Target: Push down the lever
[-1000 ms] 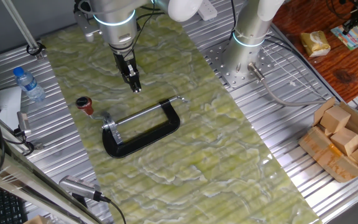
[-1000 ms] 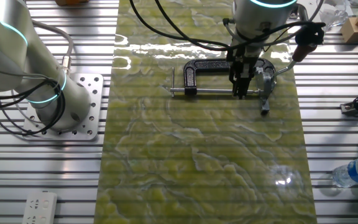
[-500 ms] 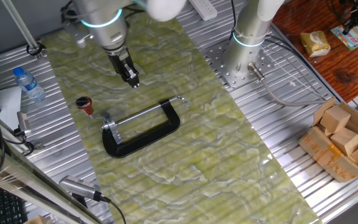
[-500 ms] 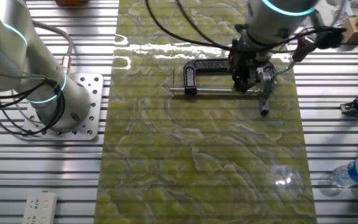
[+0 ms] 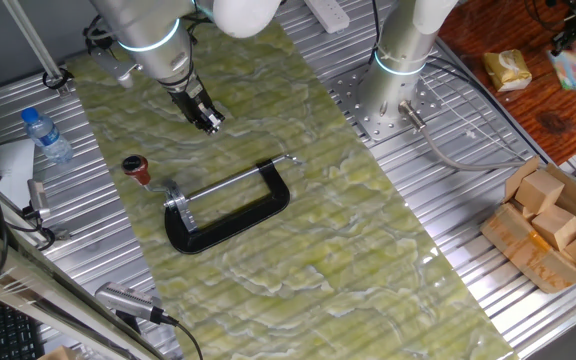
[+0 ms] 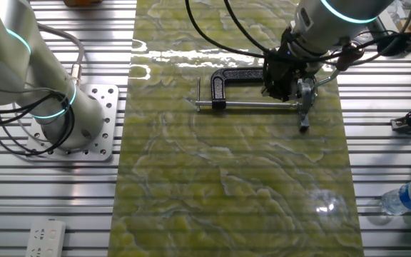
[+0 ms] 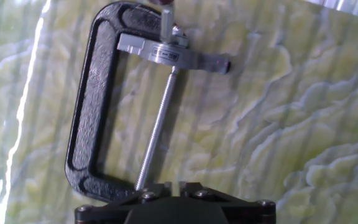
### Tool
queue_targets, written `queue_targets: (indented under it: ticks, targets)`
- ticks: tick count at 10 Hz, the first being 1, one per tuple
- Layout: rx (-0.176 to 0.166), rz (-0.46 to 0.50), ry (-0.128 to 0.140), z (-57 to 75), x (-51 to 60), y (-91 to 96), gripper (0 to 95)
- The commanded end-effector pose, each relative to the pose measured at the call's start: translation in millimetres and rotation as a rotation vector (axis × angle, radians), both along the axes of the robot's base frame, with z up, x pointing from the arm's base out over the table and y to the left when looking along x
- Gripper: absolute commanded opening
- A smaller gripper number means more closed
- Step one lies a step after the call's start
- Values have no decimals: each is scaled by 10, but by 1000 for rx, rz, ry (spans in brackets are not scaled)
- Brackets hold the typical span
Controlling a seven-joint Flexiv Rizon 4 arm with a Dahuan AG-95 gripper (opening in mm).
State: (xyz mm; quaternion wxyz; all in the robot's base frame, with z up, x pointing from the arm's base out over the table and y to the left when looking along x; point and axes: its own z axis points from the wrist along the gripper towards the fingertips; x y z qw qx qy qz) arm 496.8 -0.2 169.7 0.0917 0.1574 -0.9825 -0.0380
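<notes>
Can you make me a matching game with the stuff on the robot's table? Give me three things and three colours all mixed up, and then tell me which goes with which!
Things:
1. knob of the lever
2. clamp frame
3. cap of the water bottle

Colours:
A. blue
B. reddish-brown
C. black

Right pairs: 1-B, 2-C, 3-A.
</notes>
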Motion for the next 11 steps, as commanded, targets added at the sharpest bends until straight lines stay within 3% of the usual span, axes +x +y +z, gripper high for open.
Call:
queue_targets:
  ticks: [1,8,11]
  targets:
    - [-3,-28,-8,14,-10,10,0]
    - [-15,-64,-1,-2,-40,-2,0]
    - [-2,-29,-20,-3,-44,-6,0]
